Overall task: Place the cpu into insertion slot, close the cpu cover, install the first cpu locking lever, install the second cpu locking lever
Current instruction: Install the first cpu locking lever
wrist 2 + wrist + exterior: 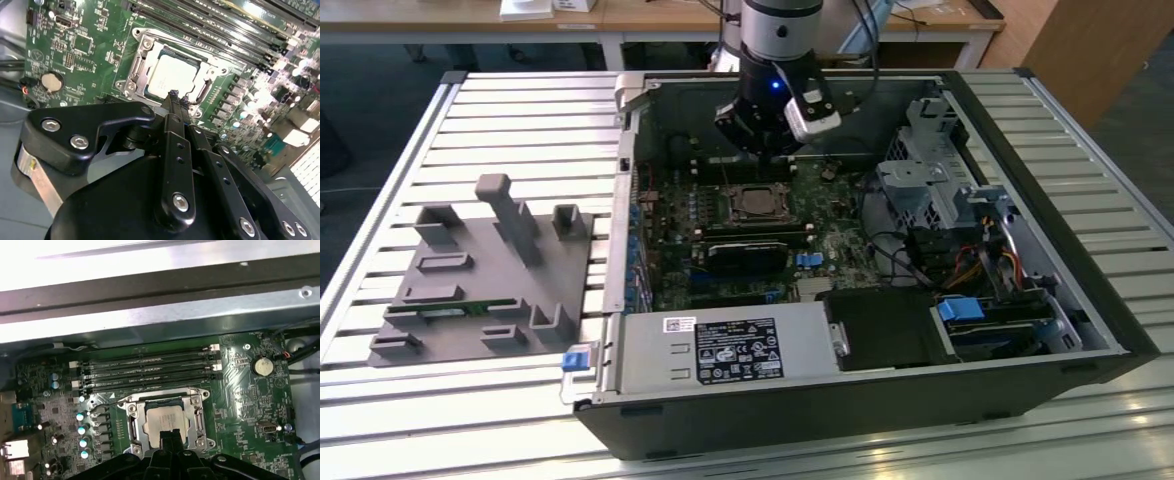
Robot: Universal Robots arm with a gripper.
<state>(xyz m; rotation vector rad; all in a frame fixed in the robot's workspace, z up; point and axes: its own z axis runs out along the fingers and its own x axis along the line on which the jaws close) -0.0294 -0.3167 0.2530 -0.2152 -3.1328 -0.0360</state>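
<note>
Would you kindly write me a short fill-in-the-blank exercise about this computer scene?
1. The cpu cover around the cpu is ___.
2. The gripper hangs over the ___ motherboard.
3. The grey fixture lies on the exterior view's ___ of the computer case.
Answers: closed; green; left.

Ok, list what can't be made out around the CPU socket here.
- Silvery-tan square cpu: near edge hidden behind the black gripper, first wrist view.
- Thin silvery metal cpu cover: one corner blocked by the gripper, second wrist view.
- Whether that cover is latched: too small, exterior view.
</note>
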